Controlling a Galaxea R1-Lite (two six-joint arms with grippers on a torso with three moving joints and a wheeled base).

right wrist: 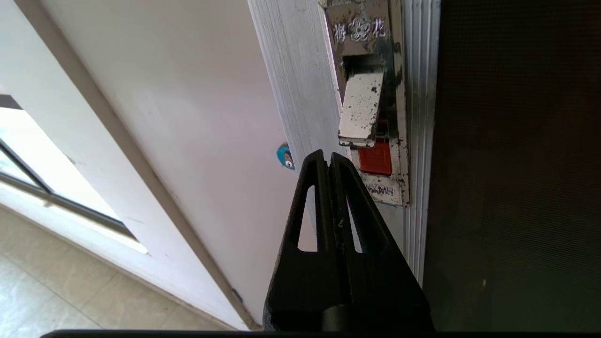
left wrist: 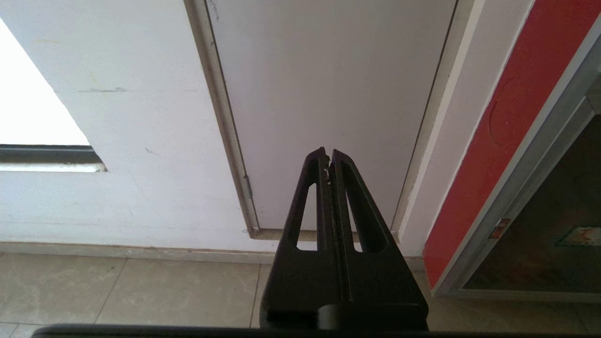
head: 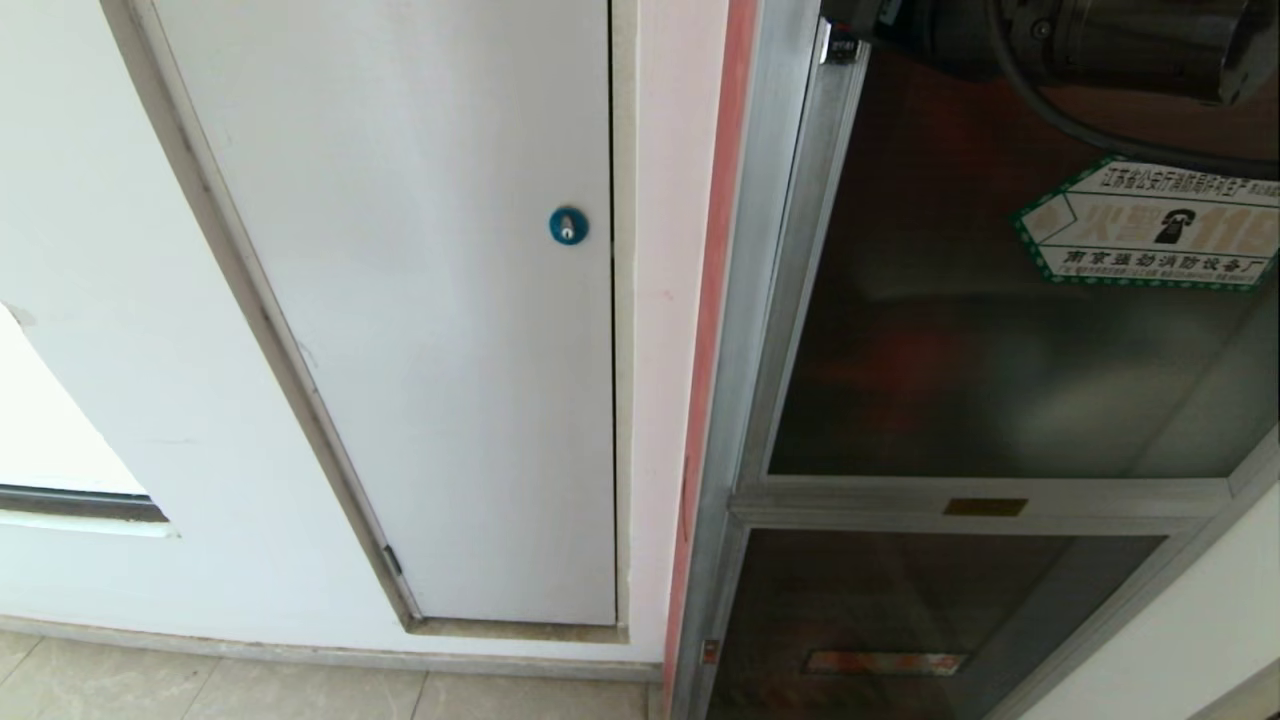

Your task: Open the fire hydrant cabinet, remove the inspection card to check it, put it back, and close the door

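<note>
The white painted wall (head: 120,330) fills the left of what I see, with pale stone floor tiles (head: 300,695) running along its foot. Set into that wall is the plain white panel (head: 450,350) with its small blue round lock (head: 568,226). To the right of it, past a red strip (head: 715,300), stands the fire hydrant cabinet (head: 745,400), a tall wall unit framed in silver metal. Its door (head: 950,380), a large dark tinted glass pane in the same silver frame, sits flush in the frame and carries a green-edged white hexagonal sticker (head: 1150,225) near its upper right. Below the door is a smaller dark glass panel (head: 900,620), and a little brass plate (head: 985,507) is fixed on the rail between the two.

The right arm (head: 1090,35) reaches in at the top right, in front of the door. The right gripper (right wrist: 329,157), black fingers pressed tight together and holding nothing, points at the door's left frame edge, its tips just below a worn silver latch handle (right wrist: 361,110) with a small red tab (right wrist: 375,158) beneath it.

The left gripper (left wrist: 328,154), also squeezed together and empty, hangs low, aimed at the bottom of the white panel near the floor
</note>
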